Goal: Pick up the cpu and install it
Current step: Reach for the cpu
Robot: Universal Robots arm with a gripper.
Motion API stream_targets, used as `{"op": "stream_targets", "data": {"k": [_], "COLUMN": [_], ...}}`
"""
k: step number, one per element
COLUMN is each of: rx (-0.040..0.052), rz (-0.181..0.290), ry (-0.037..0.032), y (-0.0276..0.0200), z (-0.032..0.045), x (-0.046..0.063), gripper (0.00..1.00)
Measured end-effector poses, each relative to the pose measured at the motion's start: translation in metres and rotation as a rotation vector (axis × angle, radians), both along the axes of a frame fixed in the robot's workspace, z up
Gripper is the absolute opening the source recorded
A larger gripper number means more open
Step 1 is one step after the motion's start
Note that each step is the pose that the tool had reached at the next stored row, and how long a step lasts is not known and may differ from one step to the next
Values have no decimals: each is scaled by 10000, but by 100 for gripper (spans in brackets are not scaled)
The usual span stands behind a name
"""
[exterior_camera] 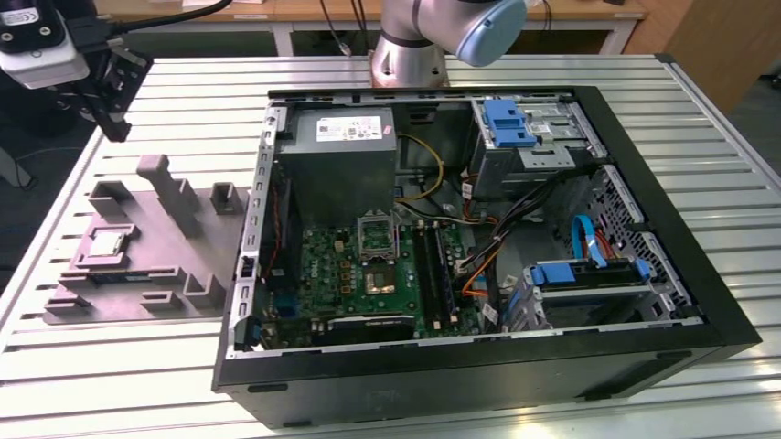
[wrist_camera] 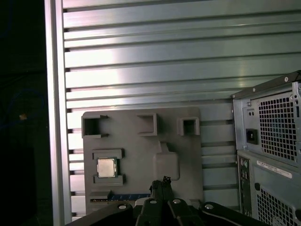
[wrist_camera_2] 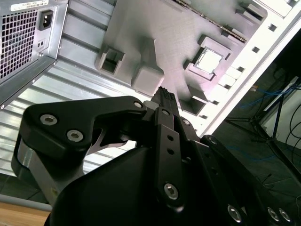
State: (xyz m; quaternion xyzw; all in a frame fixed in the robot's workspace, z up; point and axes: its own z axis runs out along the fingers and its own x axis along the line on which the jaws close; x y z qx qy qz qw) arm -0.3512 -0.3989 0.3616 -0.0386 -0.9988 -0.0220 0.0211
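My black claw [wrist_camera: 162, 182], closed and empty, hangs above the grey plastic block [wrist_camera: 141, 150] seating the silver square cpu [wrist_camera: 106, 167]; descending closed could jab it.

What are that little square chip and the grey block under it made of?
The cpu looks metal-topped, going by its pale silver face and soft sheen. The block is probably plastic: it is matte grey, has no gleam, and has chunky moulded posts.

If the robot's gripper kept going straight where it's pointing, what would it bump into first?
Probably the grey plastic block, at its raised post, not the cpu, which sits in a pocket beside it. Depth is unclear, so the gripper might just miss the post.
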Motion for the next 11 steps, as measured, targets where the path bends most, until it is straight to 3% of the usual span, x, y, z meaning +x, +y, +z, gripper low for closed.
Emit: {"op": "stream_targets", "data": {"k": [11], "rx": [-1], "rz": [-2], "ry": [1], "y": [0], "z": [-2], "x": [-34], "gripper": [11]}}
